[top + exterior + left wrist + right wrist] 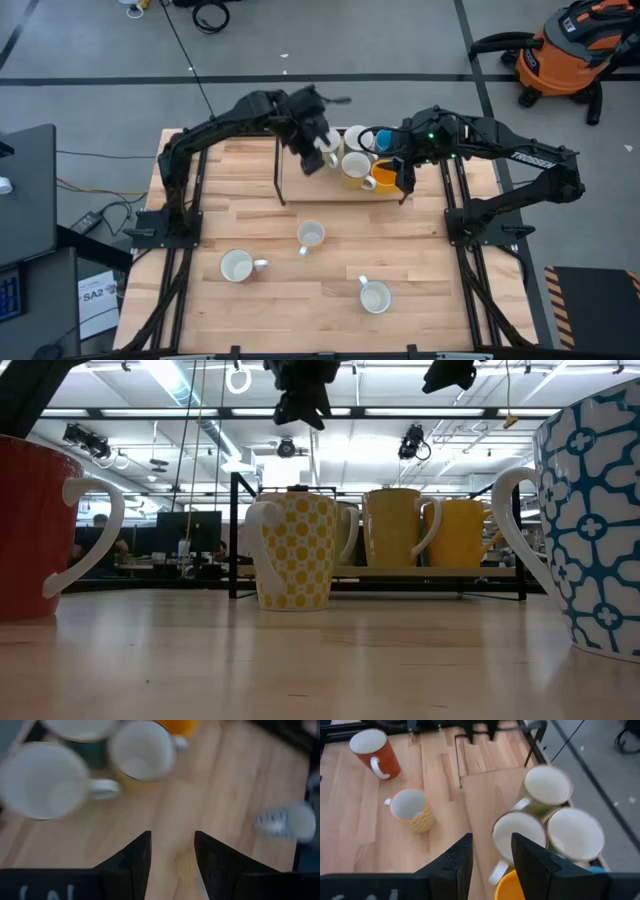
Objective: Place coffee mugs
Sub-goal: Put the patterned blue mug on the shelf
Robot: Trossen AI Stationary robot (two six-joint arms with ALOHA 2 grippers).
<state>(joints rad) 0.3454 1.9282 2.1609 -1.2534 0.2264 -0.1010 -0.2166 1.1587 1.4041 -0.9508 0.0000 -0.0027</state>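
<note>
A light butcher-block table (250, 300) carries a low wooden shelf (310, 187) on thin black legs, standing along its far edge. Five coffee mugs cluster on the right part of that shelf, among them a white one (357, 137), a blue one (382, 139), a pale yellow one (355, 166) and an orange-yellow one (386, 177). In front of the shelf, three more mugs stand well apart on the bare tabletop: a yellow-dotted mug (311, 236) nearest it, a red mug (237, 266) toward the front left, and a blue-patterned mug (375, 296) toward the front right.

Eight coffee mugs (311, 236), one rack (308, 186), two arms (225, 118).
</note>
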